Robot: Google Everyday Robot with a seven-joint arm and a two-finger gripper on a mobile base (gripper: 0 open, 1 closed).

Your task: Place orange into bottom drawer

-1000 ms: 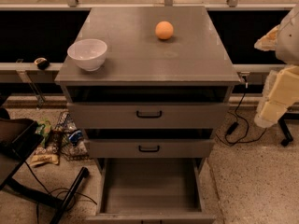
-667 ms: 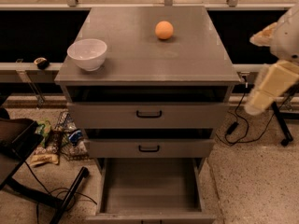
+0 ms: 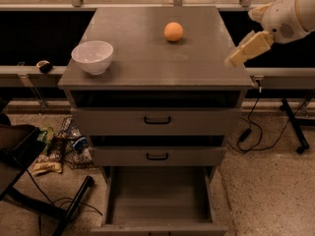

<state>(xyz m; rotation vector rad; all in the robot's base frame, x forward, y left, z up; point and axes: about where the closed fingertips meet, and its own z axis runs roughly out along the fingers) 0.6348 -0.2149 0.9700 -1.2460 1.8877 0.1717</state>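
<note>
The orange [image 3: 173, 31] lies on the grey cabinet's top [image 3: 147, 58], right of centre toward the back. The bottom drawer [image 3: 158, 194] is pulled open at the foot of the cabinet and its floor is bare. The gripper [image 3: 235, 59] hangs at the end of a cream-white arm over the top's right edge, well to the right of the orange and in front of it, not touching it.
A white bowl [image 3: 92, 56] stands at the top's front left. The two upper drawers [image 3: 157, 120] with black handles are shut. Snack packets [image 3: 59, 146] and a black chair base [image 3: 29, 191] lie on the floor at left. Cables [image 3: 256, 132] trail at right.
The arm has swung back and to the left, from out to the right of the cabinet to over the top's right edge. The orange and bowl have not moved.
</note>
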